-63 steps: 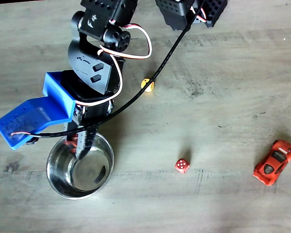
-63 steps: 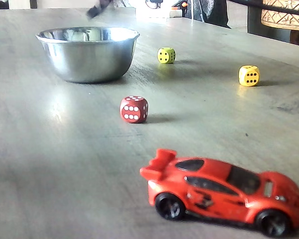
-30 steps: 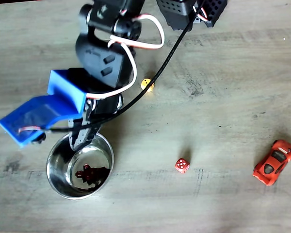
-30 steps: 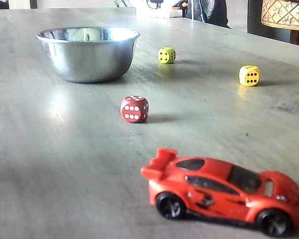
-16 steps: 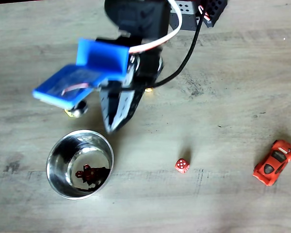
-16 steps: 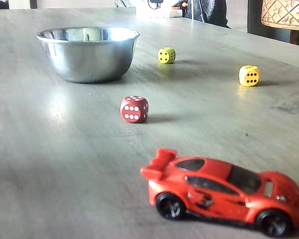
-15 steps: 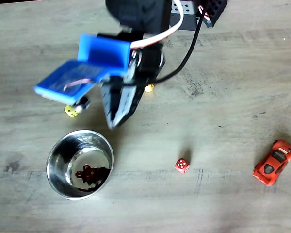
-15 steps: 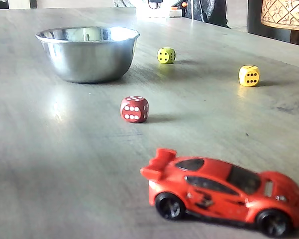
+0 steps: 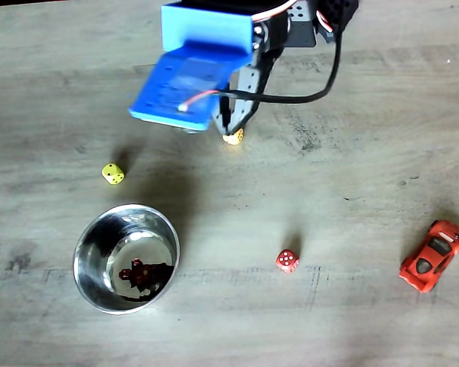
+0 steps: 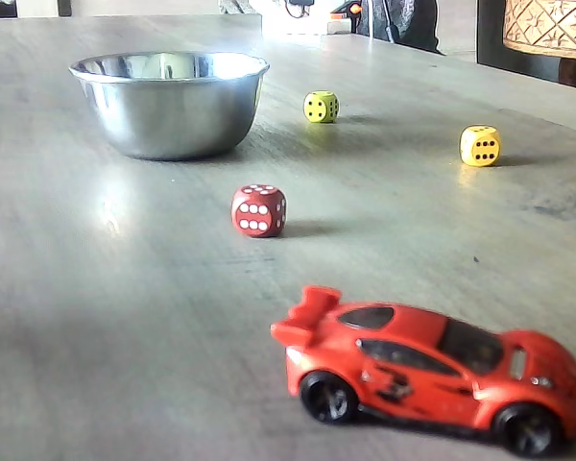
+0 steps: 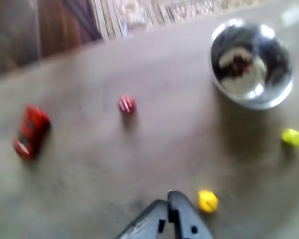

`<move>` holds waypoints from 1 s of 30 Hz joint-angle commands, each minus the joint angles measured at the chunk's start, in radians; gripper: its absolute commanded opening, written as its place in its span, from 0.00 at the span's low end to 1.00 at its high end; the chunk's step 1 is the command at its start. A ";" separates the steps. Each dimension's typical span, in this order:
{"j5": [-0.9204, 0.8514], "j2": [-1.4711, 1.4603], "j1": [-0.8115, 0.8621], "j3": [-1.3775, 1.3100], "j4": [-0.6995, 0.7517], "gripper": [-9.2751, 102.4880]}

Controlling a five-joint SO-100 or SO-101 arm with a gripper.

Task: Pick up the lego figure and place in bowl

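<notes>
In the low fixed view, the red toy car [image 10: 432, 370] stands nearest on the table [image 10: 125, 317], side-on. Behind it lies the red die [image 10: 258, 210], then the steel bowl [image 10: 169, 104] to the left, with a yellow-green die [image 10: 321, 106] just beyond it and a yellow die [image 10: 479, 145] off to the right.

From above, the bowl [image 9: 125, 258] sits low on the left, and the lego figure [image 9: 138, 274] lies on its bottom, red and dark against the shiny metal. The red die [image 9: 287, 261] is to the right of the bowl, the toy car [image 9: 433, 255] well apart near the right edge. The yellow-green die [image 9: 112, 173] rests above the bowl. At the top, the arm with its blue camera mount [image 9: 191, 76] hangs over the table, the gripper [image 9: 228, 126] just above the yellow die [image 9: 232, 137].

In the blurred wrist view, the jaws meet at the tips of the gripper [image 11: 170, 204], holding nothing, with the yellow die [image 11: 207, 200] beside them. The lego figure [image 11: 237, 64] shows as a red smudge in the bowl [image 11: 251, 97].
</notes>
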 commanded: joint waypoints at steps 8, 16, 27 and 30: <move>-0.077 0.101 -0.031 -0.037 0.172 0.08; -0.077 0.224 -0.132 0.054 0.235 0.08; -0.147 0.379 -0.153 0.321 0.235 0.08; -0.202 0.430 -0.152 0.397 0.235 0.08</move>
